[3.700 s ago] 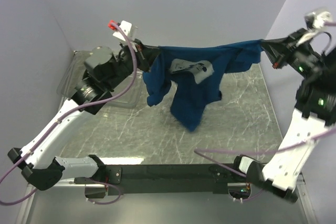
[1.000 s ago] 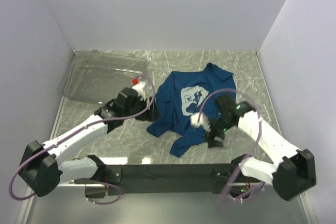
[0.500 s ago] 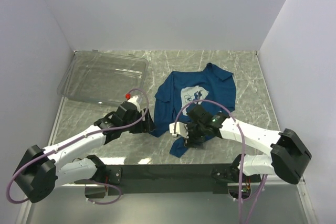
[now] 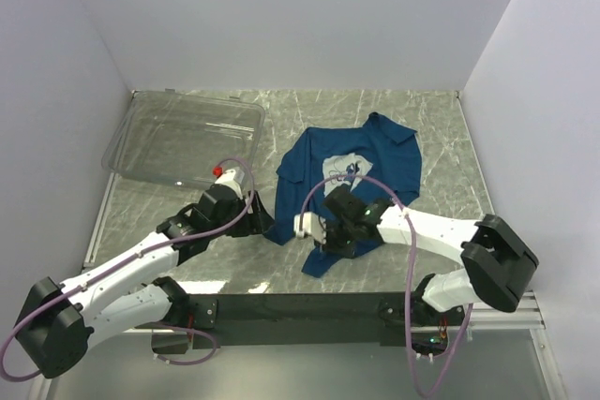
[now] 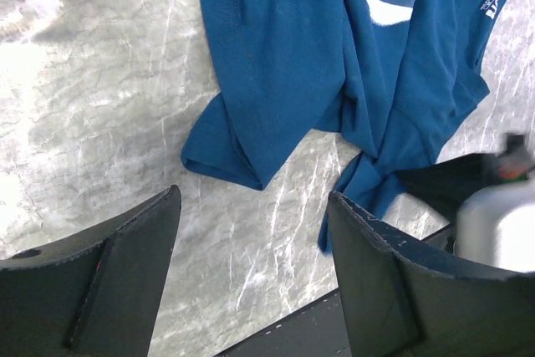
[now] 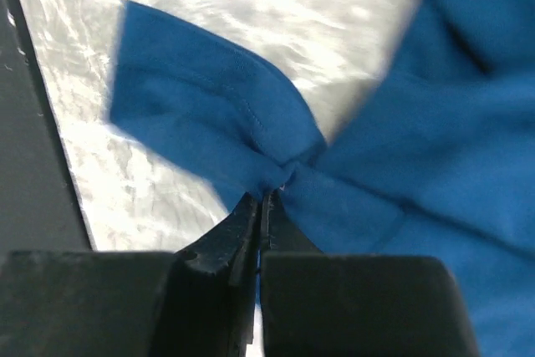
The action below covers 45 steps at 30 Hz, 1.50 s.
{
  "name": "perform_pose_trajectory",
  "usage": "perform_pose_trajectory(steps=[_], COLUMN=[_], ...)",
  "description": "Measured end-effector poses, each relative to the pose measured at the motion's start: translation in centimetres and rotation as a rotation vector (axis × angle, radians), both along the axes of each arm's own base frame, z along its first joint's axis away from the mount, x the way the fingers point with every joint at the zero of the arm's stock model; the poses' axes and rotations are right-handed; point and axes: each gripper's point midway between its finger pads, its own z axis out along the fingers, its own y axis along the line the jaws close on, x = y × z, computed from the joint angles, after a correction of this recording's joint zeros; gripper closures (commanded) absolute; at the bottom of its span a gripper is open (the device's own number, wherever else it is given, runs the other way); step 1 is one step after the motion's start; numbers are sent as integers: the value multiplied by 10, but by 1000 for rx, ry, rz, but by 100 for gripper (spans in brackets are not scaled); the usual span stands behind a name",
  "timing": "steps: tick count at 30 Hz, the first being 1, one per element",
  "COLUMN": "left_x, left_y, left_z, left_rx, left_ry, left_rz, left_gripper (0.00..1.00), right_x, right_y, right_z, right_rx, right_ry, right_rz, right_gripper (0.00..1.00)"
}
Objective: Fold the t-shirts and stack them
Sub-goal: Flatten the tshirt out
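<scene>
Blue t-shirt [image 4: 394, 152] lies rumpled on tabletop [image 4: 450, 189], centre-right. Right gripper [image 6: 261, 200] pinches a bunched stitched edge. Left gripper [image 5: 252, 206] gapes over the near-left fold, holding nothing. Cloth looks light and limp, so I favour gripping hems and corners.

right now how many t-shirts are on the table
1. The shirt lies crumpled right of the bin, its near edge pinched in the right tool. Another could hide under it.
</scene>
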Motion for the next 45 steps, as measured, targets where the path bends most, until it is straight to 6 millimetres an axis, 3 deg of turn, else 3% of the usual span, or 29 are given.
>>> perform_pose_trajectory(steps=[3,5,8,9,11,13,15,18,21,26,31,35,41,44,45], left_x=[0,1,1,1,2,4,6,5,-1,-11,-10,-13,6,9,9], left_y=[2,2,3,3,3,1,0,-1,-2,-5,-15,-24,-59,-67,-69], left_z=[2,6,12,14,15,17,17,13,6,-16,-42,-73,-73,-75,-76], left_rx=[3,1,-1,0,12,21,29,32,25,32,52,107,125,131,135], left_ry=[-11,-29,-61,-68,-79,-83,-85,-73,-53,17,95,181,175,172,175], left_rz=[0,-3,-17,-21,-34,-42,-49,-60,-77,-107,-126,-153,-191,-201,-203], left_gripper=[24,23,23,23,23,23,23,23,23,23,25,26,36,49,60], right_x=[22,48,88,91,85,69,49,18,-11,-32,-16,-10,-10,-9,-8], right_y=[7,17,40,47,55,55,44,12,-22,-74,-125,-148,-163,-166,-167], right_z=[38,84,171,192,206,190,153,103,79,61,52,51,44,43,43], right_rx=[88,184,367,416,455,420,342,196,98,1,-75,-97,-120,-120,-120], right_ry=[6,-41,-171,-198,-209,-170,-104,2,44,7,-30,-74,-63,-55,-52], right_rz=[-101,-153,-178,-155,-99,-32,17,54,107,113,-62,-146,-226,-259,-267], right_gripper=[100,100,100,100,100,100,100,100,100,100,100,100,100,100,100])
